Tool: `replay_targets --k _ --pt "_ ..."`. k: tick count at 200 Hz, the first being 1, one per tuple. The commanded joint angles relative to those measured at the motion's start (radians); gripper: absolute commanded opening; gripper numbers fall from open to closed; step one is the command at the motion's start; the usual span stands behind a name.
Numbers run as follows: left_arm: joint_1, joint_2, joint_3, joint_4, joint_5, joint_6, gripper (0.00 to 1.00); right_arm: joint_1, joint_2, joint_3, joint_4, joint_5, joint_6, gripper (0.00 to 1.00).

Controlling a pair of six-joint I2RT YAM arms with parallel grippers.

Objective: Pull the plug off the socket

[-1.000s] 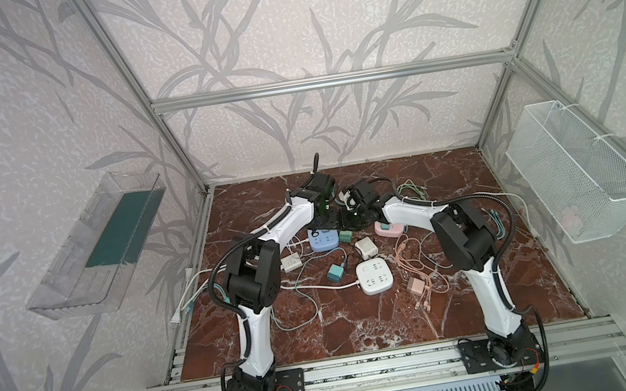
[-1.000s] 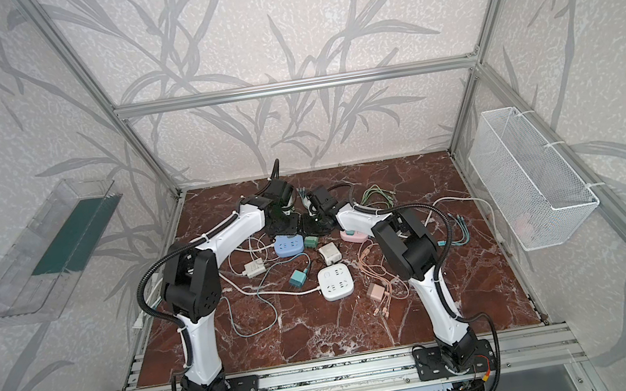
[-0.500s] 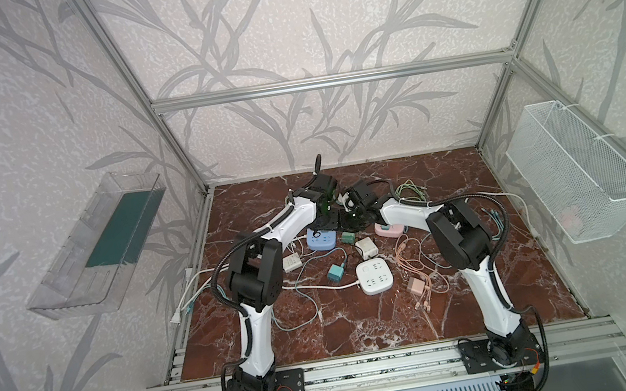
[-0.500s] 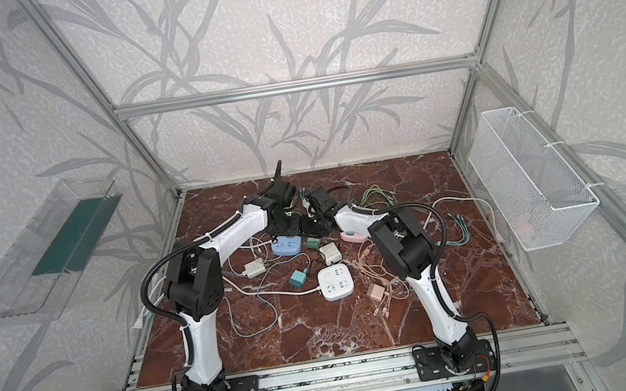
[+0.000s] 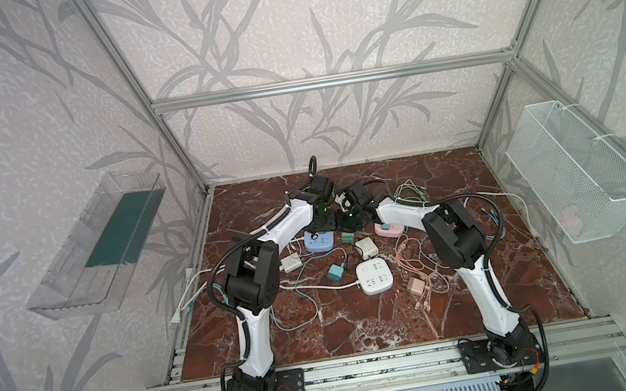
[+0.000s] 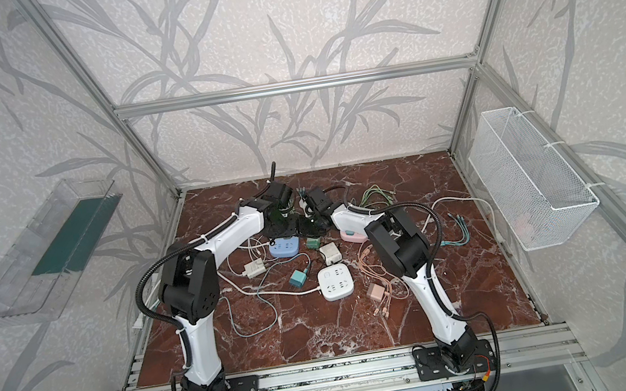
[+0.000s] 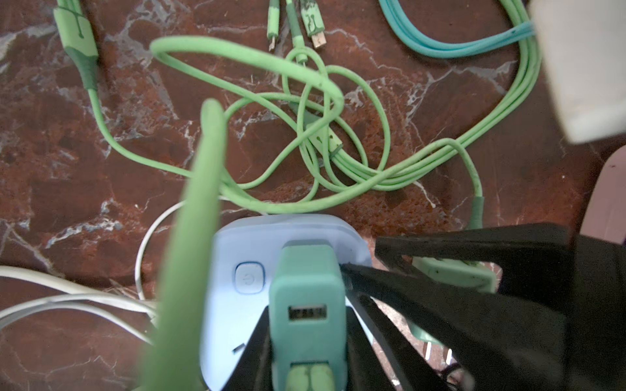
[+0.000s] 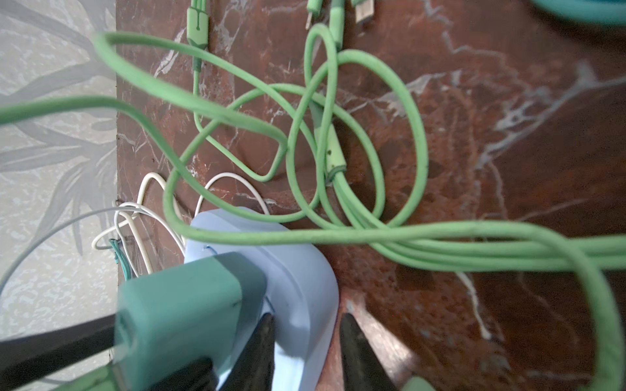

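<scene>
Plug (image 7: 306, 287) sits in the blue socket (image 7: 233, 243), clamped by left pincer (image 7: 308, 325); right pincer (image 8: 306, 321) pinches the socket's rim.

Top views: high at the cell's front, facing down and back over the whole marble floor (image 5: 364, 323); framing nearly equal.
Left wrist: very near, above teal plug (image 7: 306, 298) in blue socket (image 7: 230, 250).
Right wrist: equally near, side-on to the same pair (green cable (image 7: 203, 169) shared too).

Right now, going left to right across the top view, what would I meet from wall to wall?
Clear wall tray → blue socket → white power strip → pink charger → white wire basket.
</scene>
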Motion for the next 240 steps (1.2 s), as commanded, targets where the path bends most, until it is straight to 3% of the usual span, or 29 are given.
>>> replay_targets --k 1,94,147,240 --pt "0.005 -0.086 -0.008 0.061 0.022 -0.057 0.22 0.010 0.037 0.006 -0.085 0.036 -0.044 0.33" --pt "0.003 -0.107 -0.022 0.099 0.037 -0.060 0.21 0.019 0.046 0.017 -0.139 0.064 -0.080 0.32" --pt "0.003 -0.146 -0.058 0.111 -0.025 -0.030 0.19 0.020 0.053 0.020 -0.151 0.075 -0.083 0.32" --pt "0.002 -0.145 -0.074 0.128 0.013 -0.024 0.19 0.020 0.055 0.015 -0.150 0.076 -0.087 0.32"
